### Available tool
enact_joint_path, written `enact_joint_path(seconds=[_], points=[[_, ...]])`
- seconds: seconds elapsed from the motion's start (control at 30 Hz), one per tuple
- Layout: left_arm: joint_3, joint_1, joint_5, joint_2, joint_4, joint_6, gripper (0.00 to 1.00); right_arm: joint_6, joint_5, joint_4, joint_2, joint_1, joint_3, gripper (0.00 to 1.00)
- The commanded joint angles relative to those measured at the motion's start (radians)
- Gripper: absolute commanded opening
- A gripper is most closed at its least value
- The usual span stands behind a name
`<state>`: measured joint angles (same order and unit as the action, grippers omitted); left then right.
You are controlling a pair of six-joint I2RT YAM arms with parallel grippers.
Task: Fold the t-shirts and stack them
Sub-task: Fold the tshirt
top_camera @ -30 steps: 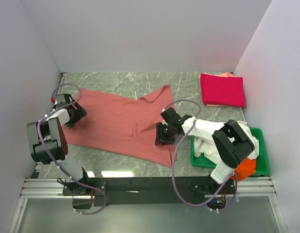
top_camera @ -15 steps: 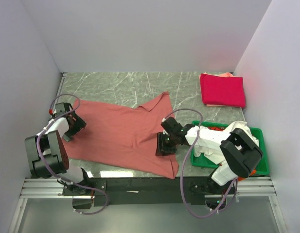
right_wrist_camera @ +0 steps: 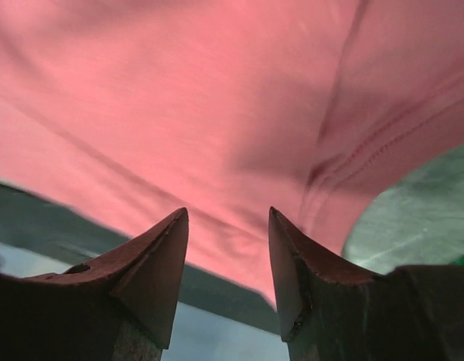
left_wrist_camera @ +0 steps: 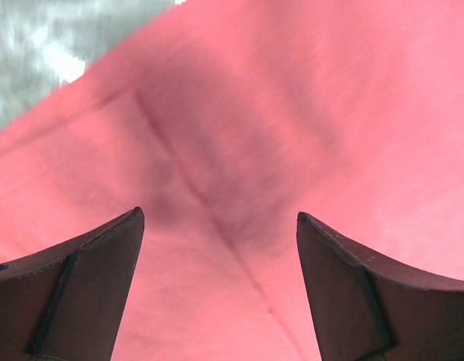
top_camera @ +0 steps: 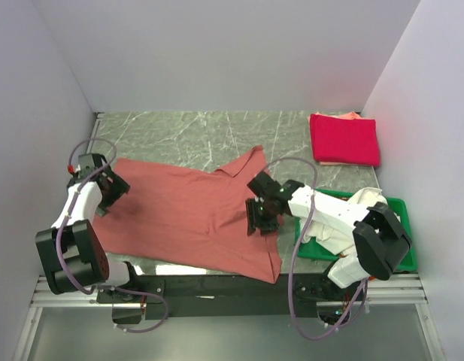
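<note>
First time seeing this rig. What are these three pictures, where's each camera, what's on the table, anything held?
Two robot arms are bolted at the table's near edge, each ending in a two-finger claw. The overhead picture looks down from behind them. The other two come from a camera on each wrist, looking out past the claw tips. On the grey marble-patterned table lies a large dusty salmon-red t-shirt, spread out. The left claw is over its left end and the right claw is over its right part. Both are open, holding nothing. A folded crimson-pink shirt sits far right, a green plastic tray near right.
</note>
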<state>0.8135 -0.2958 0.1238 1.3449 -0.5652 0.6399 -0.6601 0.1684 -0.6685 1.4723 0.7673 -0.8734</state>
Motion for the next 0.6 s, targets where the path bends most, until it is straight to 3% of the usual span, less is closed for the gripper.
enact_joint_path(seconds=[0.0, 0.33, 0.57], points=[[0.12, -0.005, -0.006, 0.016, 0.005, -0.006, 0.88, 0.045, -0.087, -0.104, 0.003, -0.039, -0.159, 0.54], [0.355, -0.003, 0.019, 0.223, 0.051, -0.051, 0.88, 0.178, -0.156, -0.131, 0.255, -0.273, -0.536, 0.54], [0.469, 0.0, 0.014, 0.371, 0.053, -0.045, 0.87, 0.185, -0.152, -0.103, 0.518, -0.35, -0.823, 0.54]])
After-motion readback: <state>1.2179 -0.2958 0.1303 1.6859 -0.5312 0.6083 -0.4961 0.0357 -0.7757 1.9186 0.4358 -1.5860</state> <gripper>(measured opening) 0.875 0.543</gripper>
